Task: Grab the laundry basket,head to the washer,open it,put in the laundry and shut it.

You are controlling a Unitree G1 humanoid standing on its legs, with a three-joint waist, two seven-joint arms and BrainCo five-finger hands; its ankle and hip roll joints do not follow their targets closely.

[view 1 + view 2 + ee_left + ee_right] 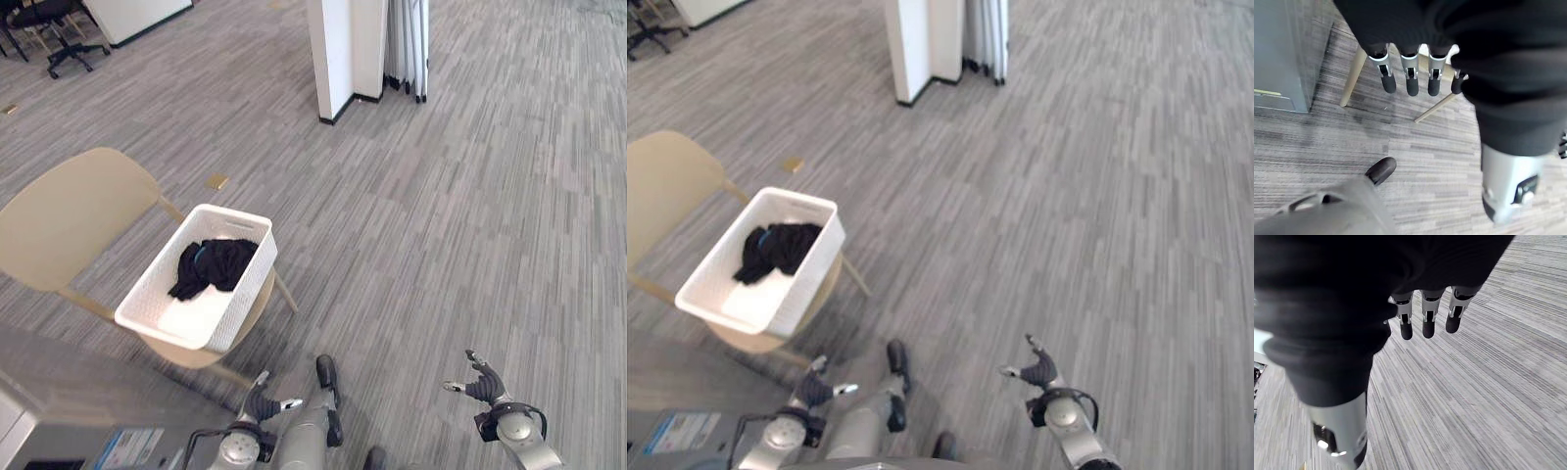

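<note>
A white perforated laundry basket [240,294] rests on the seat of a beige wooden chair [69,215] at the left. A dark garment [214,265] lies inside it on something white. My left hand [263,400] hangs low near the bottom edge, below the chair and apart from the basket, fingers [1411,78] straight and holding nothing. My right hand [482,384] is out at the lower right over bare carpet, fingers [1428,318] relaxed and open. A grey appliance [59,411] fills the lower left corner beside the chair.
A white pillar [345,54] with folded panels [407,49] leaning beside it stands at the back centre. A black office chair [54,29] is at the far left back. A small brass floor plate [217,181] lies behind the chair. Grey carpet spreads wide to the right.
</note>
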